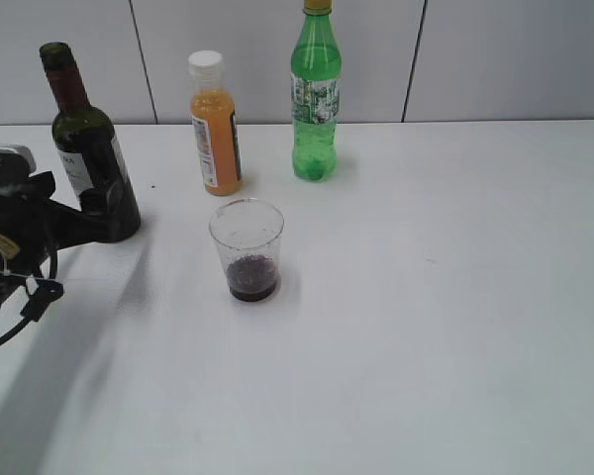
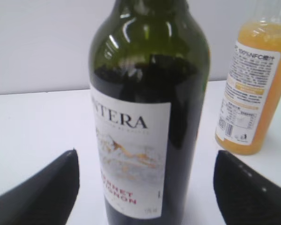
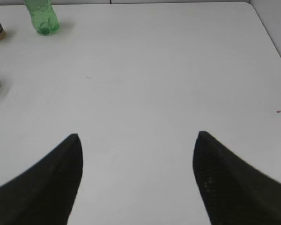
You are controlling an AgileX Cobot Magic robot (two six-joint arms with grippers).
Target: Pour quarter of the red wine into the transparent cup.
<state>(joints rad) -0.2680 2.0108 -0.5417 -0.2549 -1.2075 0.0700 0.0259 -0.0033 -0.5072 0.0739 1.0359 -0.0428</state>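
The dark wine bottle (image 1: 87,148) with maroon neck and white label stands upright at the table's left. It fills the left wrist view (image 2: 147,108), its red wine dark inside. My left gripper (image 1: 104,213) is open, its fingers (image 2: 145,183) apart on either side of the bottle's lower body with gaps showing. The transparent cup (image 1: 247,247) stands mid-table with a little dark red wine at its bottom. My right gripper (image 3: 136,168) is open and empty over bare table; it is not in the exterior view.
An orange-juice bottle (image 1: 215,124) with white cap stands behind the cup, also in the left wrist view (image 2: 253,89). A tall green soda bottle (image 1: 316,94) stands further back right, also in the right wrist view (image 3: 41,16). A wall runs behind the table.
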